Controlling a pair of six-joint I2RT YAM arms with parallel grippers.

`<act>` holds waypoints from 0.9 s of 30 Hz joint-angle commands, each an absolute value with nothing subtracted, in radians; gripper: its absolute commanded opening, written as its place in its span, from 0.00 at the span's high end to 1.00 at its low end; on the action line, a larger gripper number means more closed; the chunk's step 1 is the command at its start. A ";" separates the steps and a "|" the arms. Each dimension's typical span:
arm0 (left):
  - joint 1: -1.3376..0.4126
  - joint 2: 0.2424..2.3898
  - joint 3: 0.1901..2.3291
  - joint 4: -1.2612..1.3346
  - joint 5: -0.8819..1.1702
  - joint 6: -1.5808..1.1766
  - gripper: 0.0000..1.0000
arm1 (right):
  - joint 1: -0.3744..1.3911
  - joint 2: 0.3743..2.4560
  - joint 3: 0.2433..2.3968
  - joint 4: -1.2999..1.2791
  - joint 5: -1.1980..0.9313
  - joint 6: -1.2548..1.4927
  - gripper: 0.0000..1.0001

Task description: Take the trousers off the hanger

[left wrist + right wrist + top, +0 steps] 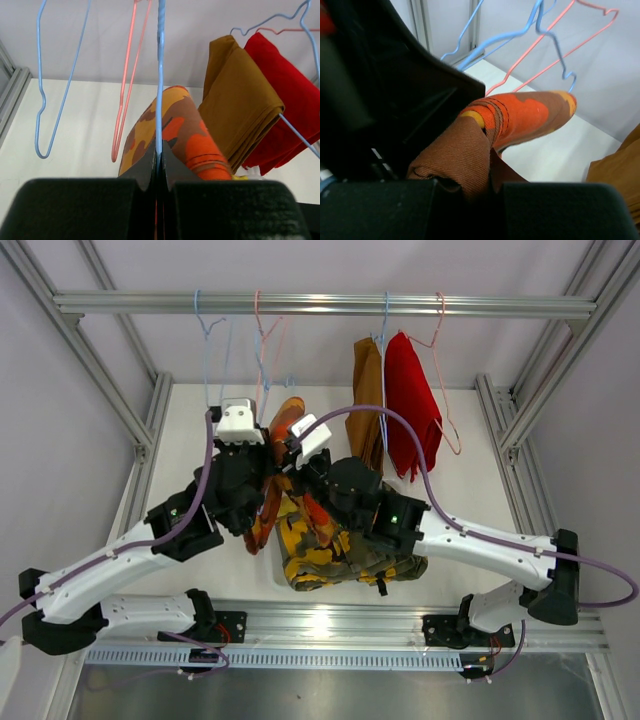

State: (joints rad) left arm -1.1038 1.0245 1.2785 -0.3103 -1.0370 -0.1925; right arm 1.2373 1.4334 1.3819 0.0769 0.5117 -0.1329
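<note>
The orange-red patterned trousers (286, 418) hang over a blue hanger (160, 75) and trail down (262, 515). My left gripper (260, 460) is shut on that hanger's wire, seen in the left wrist view (160, 150) with the patterned trousers (180, 125) just behind. My right gripper (293, 466) is shut on a fold of the patterned trousers (470, 155), with its fingertips (492, 175) buried in cloth. The brown trousers (368, 390) and red trousers (410, 405) hang on hangers to the right. The camouflage trousers (335, 545) lie in a pile below; the plain yellow pair cannot be told apart there.
An empty blue hanger (210, 340) and an empty pink hanger (266, 335) hang from the metal rail (320, 305) at the left. Aluminium frame posts (90, 370) stand on both sides. The white basket is mostly hidden under the pile.
</note>
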 commanded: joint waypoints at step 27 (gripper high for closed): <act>-1.100 1.091 1.284 -0.351 -0.983 -0.179 0.99 | 1.255 1.105 1.417 0.092 0.703 -0.247 1.00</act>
